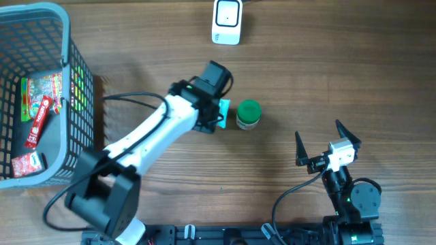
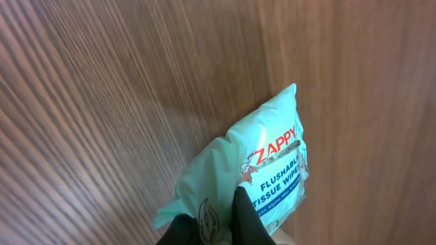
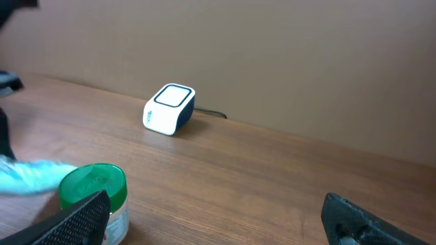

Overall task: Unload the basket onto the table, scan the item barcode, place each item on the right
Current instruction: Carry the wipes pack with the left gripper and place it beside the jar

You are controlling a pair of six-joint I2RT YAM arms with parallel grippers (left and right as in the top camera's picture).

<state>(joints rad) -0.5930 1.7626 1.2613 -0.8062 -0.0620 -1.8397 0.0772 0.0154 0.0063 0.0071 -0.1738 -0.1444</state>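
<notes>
Two arms stand at a wooden tabletop (image 1: 157, 54), and a small jar with a green lid (image 1: 248, 114) sits near its middle. Just beside the jar, on the side facing the basket (image 1: 68, 68), is the pale teal wipes packet (image 1: 224, 107). The left gripper (image 1: 216, 116) is closed tight on one end of it. From the left wrist camera the dark fingers (image 2: 242, 218) pinch the packet's lower edge, and its printed face, reading ZAPPY and flushable tissue wipes, is turned up toward the lens. No barcode shows on that face. Whether the packet touches the wood or hangs just clear of it cannot be told.

Beyond the jar, toward the far edge and well apart from it, is the white barcode scanner (image 1: 227, 22), its cable running off behind. On the jar's other side, nearer the robot's base, the right gripper (image 1: 318, 129) has its jaws spread wide with nothing between them. Its camera looks past the jar to the scanner. Past the packet from the jar, the grey basket holds several red and green packages (image 1: 37, 112).
</notes>
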